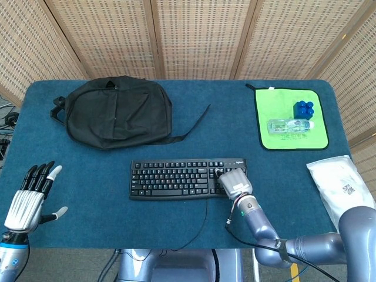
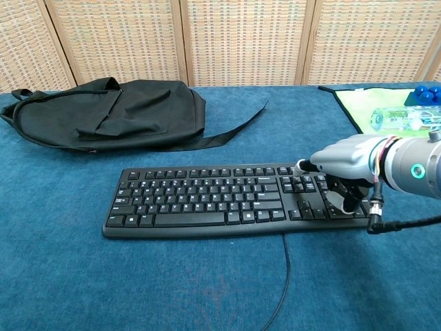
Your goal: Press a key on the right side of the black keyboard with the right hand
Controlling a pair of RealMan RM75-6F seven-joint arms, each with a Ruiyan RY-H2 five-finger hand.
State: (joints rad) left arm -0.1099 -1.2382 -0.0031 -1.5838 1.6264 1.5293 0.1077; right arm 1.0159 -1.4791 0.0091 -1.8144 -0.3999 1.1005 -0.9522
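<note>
The black keyboard [image 1: 176,178] [image 2: 213,200] lies near the table's front edge, its cable trailing toward me. My right hand [image 1: 234,183] [image 2: 342,169] is over the keyboard's right end, knuckles up and fingers curled down, and its fingertips [image 2: 337,200] rest on the keys of the right-hand block. It holds nothing. My left hand [image 1: 28,198] hovers at the front left corner of the table, fingers spread and pointing away, far from the keyboard. The chest view does not show it.
A black backpack [image 1: 116,111] [image 2: 103,114] lies behind the keyboard at the left, its strap reaching toward the middle. A green cloth [image 1: 291,120] at the back right carries a blue object [image 1: 303,108] and a clear bottle [image 1: 289,125]. A white bag [image 1: 341,185] lies at the right edge.
</note>
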